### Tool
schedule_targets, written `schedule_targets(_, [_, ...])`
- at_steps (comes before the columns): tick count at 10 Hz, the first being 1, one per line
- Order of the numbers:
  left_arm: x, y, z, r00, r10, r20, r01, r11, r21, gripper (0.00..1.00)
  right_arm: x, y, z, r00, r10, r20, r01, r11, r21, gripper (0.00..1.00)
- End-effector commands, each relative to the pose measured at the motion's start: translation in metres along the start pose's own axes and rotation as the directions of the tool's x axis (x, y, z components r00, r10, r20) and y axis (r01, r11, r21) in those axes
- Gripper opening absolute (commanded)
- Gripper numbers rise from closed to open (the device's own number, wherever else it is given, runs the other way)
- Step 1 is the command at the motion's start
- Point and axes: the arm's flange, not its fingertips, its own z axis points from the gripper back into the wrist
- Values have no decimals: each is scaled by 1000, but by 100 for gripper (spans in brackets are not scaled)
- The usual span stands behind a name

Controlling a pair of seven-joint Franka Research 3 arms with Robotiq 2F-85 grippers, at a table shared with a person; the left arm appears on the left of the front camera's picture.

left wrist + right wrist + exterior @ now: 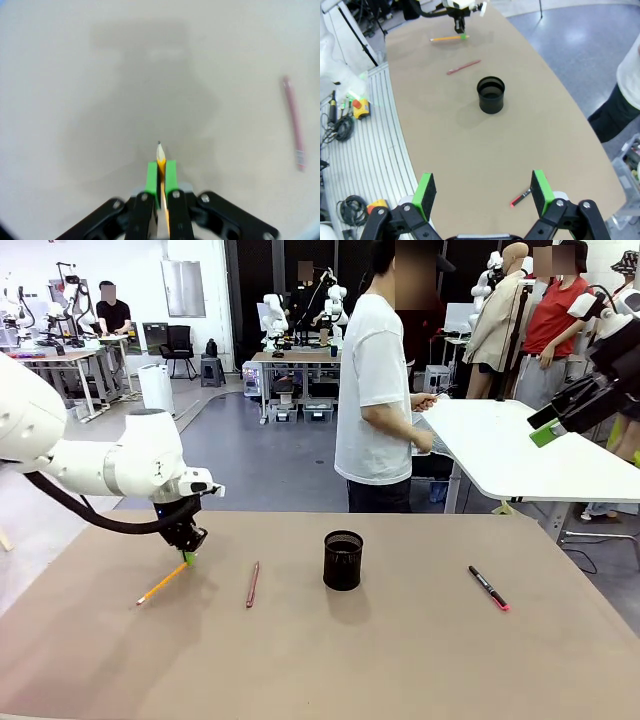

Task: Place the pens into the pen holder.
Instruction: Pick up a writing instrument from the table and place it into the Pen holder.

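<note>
My left gripper [188,558] is down at the table's left side, shut on the upper end of the yellow-orange pencil [160,585], which slants down to the table. In the left wrist view the pencil [161,162] stands pinched between the green pads [151,176], tip forward. The reddish-brown pen [252,584] lies flat just to the right, also seen as the pen [293,121]. The black mesh pen holder [343,560] stands upright mid-table. The black marker with a pink end [489,588] lies to the right. My right gripper [483,192] hangs open high above the table's right end, over the marker [520,198].
A person in a white shirt [373,390] stands beyond the table's far edge beside a white table [520,445]. In the right wrist view a grey ribbed floor strip with cables and tools [350,150] runs along the table's side.
</note>
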Motion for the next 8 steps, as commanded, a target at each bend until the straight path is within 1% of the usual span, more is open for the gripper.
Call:
schedule_targets(1, [-27, 9, 34, 989, -61, 132, 90, 971, -221, 0, 1, 1, 1, 1000, 3, 5, -3, 1000, 1, 100])
schedule_targets(2, [-36, 12, 50, 969, -107, 223, 167, 947, -273, 0, 1, 1, 1, 1000, 3, 5, -3, 1000, 1, 100])
schedule_targets(3, [-45, 14, 66, 936, -160, 313, 258, 918, -300, 0, 1, 1, 1, 1000, 3, 5, -3, 1000, 1, 100])
schedule_targets(4, [-55, 18, 82, 881, -211, 424, 360, 880, -310, 0, 1, 1, 1, 1000, 3, 5, -3, 1000, 1, 100])
schedule_targets(5, [-61, 19, 93, 807, -261, 530, 467, 831, -302, 0, 1, 1, 1, 1000, 3, 5, -3, 1000, 1, 100])
schedule_targets(6, [-65, 17, 102, 701, -303, 646, 565, 789, -242, 0, 1, 1, 1, 1000, 3, 5, -3, 1000, 1, 100])
schedule_targets(7, [-69, 16, 109, 592, -325, 738, 655, 728, -205, 0, 1, 1, 1, 1000, 3, 5, -3, 1000, 1, 100])
schedule_targets(8, [-72, 15, 117, 464, -342, 817, 709, 696, -112, 0, 1, 1, 1, 1000, 3, 5, -3, 1000, 1, 100])
